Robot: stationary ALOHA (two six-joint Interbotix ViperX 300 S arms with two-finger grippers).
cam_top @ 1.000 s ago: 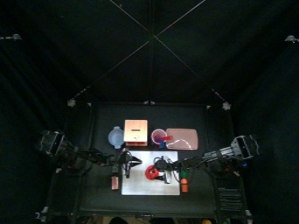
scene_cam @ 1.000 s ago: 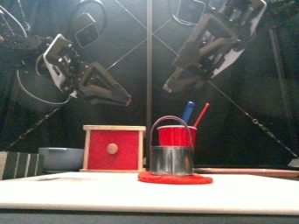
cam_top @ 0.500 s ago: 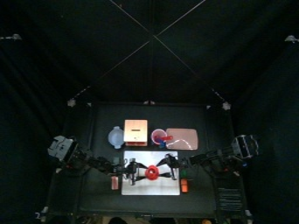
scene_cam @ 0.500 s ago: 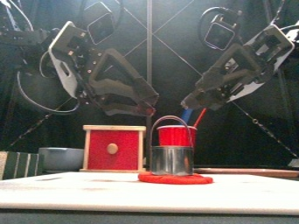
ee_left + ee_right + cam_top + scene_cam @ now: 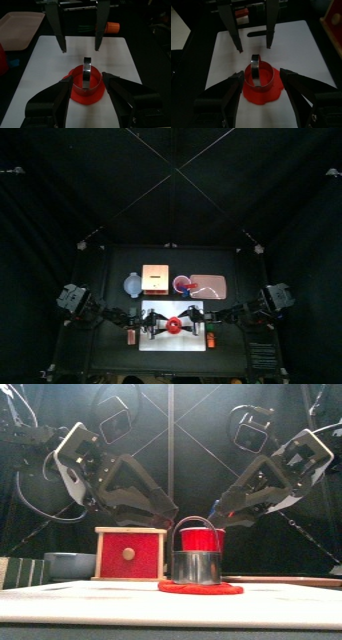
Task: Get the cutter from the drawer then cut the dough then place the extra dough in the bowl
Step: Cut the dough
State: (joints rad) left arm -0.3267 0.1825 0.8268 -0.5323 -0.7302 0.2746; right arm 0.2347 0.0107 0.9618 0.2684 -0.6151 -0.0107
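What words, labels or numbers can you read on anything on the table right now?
None can be read: the metal cutter, the wooden box, the red cup and the white board all show plain surfaces with no print.

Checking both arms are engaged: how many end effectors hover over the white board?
2. The left end effector is left of the cutter, the right end effector right of it; both open.

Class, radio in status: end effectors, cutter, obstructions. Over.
Left end effector open, right end effector open, either side of cutter. Cutter on dough. Nothing blocking.
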